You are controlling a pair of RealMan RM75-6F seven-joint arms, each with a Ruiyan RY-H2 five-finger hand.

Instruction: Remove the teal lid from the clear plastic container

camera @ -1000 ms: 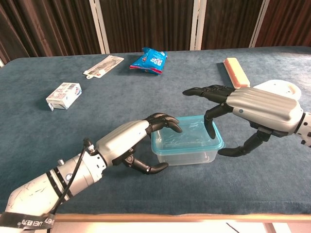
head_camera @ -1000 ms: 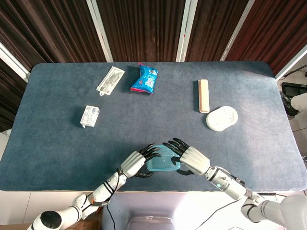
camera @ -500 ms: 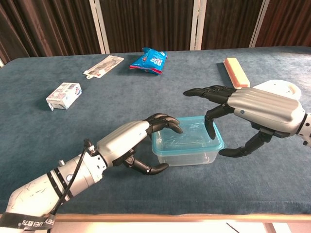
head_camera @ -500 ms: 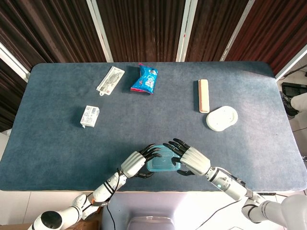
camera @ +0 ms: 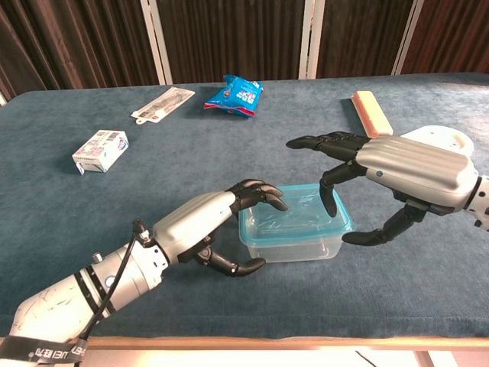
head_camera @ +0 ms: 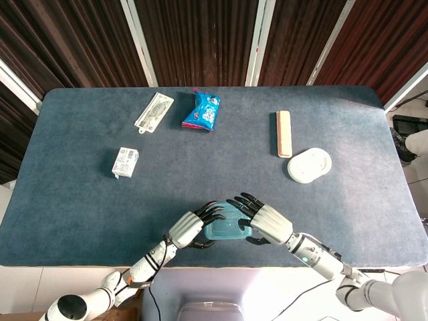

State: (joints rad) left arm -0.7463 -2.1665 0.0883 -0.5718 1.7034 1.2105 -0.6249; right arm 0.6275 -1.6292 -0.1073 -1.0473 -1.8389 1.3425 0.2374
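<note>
Not yet begun in earnest: teal lid sat flat and seated on the clear rectangular plastic container, itself near the front edge of the dark blue cloth-covered table. Left of the container, left hand cupped its end wall, fingertips curled over the lid's rim, thumb low beside the wall; holding or only touching, could not tell. Right of the container, right hand hung spread wide and empty, fingers above the lid's right edge, seemingly short of contact. Left to do, by this reading: grip an edge, peel the lid up, lift it clear.
</note>
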